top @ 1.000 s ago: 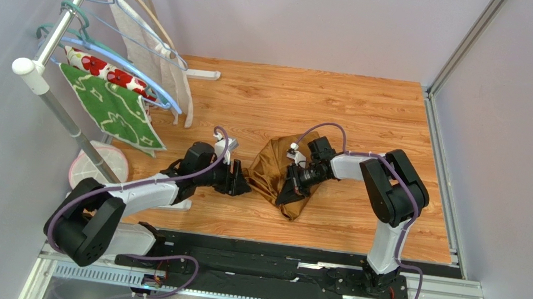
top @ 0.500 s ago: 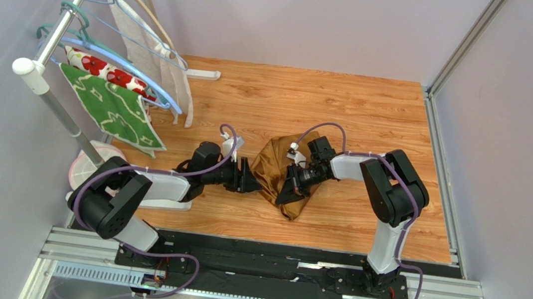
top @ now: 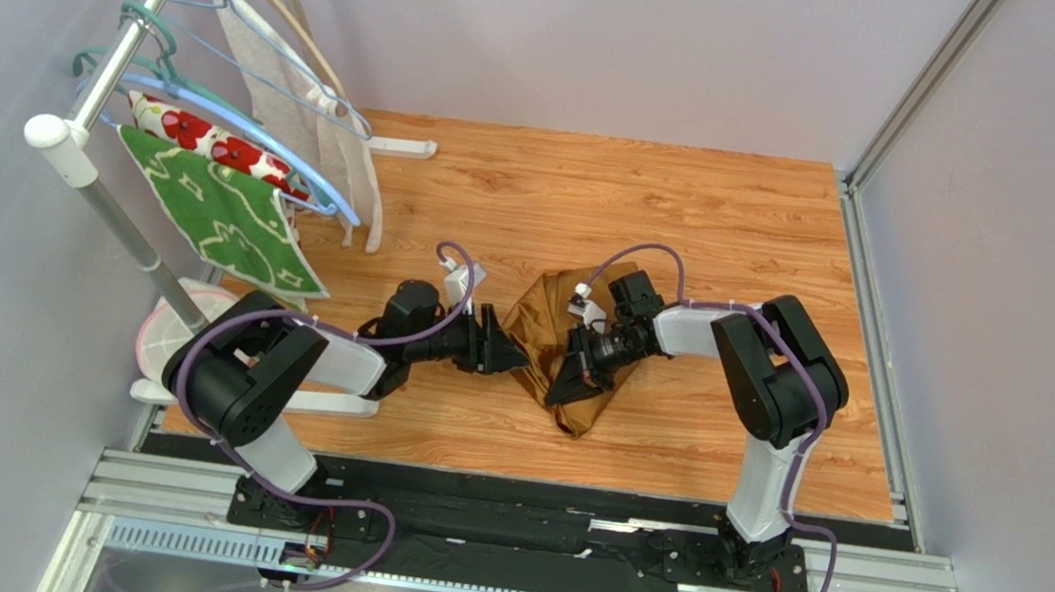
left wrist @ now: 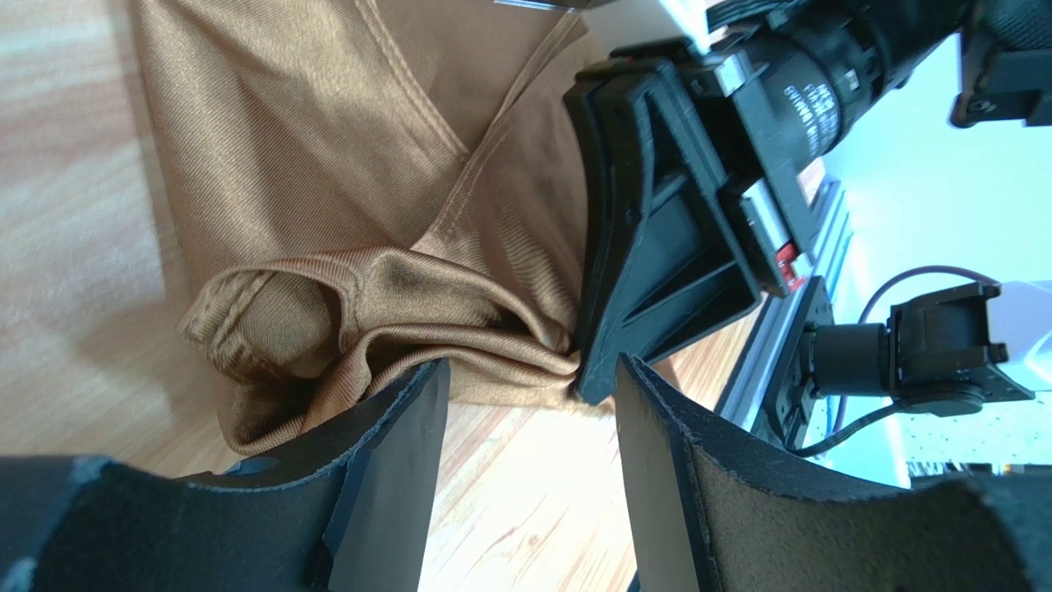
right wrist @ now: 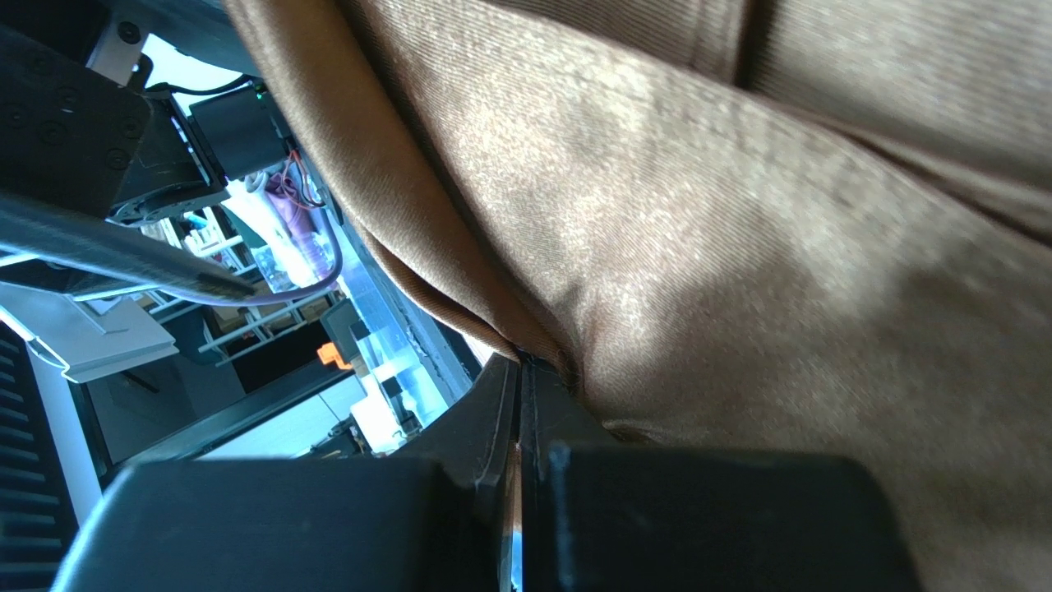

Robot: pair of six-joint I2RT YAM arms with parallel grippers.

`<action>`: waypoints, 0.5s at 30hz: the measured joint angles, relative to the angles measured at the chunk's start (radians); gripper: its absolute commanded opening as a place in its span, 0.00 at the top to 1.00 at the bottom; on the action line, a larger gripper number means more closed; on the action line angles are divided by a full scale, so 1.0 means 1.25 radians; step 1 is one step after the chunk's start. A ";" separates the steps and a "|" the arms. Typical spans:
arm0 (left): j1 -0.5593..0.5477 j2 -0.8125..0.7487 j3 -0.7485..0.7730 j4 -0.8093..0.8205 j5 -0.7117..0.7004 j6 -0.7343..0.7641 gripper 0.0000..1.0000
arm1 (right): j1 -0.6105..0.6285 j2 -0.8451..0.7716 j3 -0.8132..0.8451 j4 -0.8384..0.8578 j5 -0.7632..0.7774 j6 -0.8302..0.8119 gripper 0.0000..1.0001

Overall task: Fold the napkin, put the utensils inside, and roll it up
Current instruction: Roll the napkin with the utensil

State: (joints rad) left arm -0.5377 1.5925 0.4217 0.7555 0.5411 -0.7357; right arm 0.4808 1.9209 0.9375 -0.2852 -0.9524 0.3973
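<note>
Here, the napkin [top: 545,331], a golden-brown cloth with a slight sheen, lies bunched in a loose heap near the middle of the wooden table [top: 707,213], between the two arms. It is creased and partly doubled over on itself, not spread flat.

The right gripper [top: 572,376] reaches in from the right and extends over the heap to its near left edge. In the right wrist view its jaws are pressed together at the tips [right wrist: 525,370], with a fold of the napkin [right wrist: 741,247] pinched between them.

The left gripper [top: 501,345] comes in low from the left, its tips at the heap's left edge. In the left wrist view its jaws stand apart [left wrist: 525,395] with nothing between them; the napkin's rumpled hem [left wrist: 309,185] lies just beyond the tips (whether they touch the cloth cannot be told). The right gripper [left wrist: 655,247] shows there too, planted on the cloth.

At the far left stands a rack [top: 110,85] with hangers, carrying a green leaf-patterned cloth [top: 222,217] and a white cloth with red flowers [top: 202,133], well apart from the napkin.
</note>
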 measured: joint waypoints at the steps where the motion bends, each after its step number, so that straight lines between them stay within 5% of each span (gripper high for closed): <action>1: 0.000 0.002 0.000 0.009 0.000 -0.002 0.41 | 0.000 0.000 -0.001 0.002 0.000 0.001 1.00; 15: -0.002 0.050 0.000 0.120 -0.016 -0.042 0.43 | 0.000 0.000 -0.002 0.012 0.004 0.008 1.00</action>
State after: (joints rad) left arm -0.5396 1.6547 0.4213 0.9058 0.5213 -0.7879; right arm 0.4808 1.9209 0.9356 -0.2703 -0.9470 0.4072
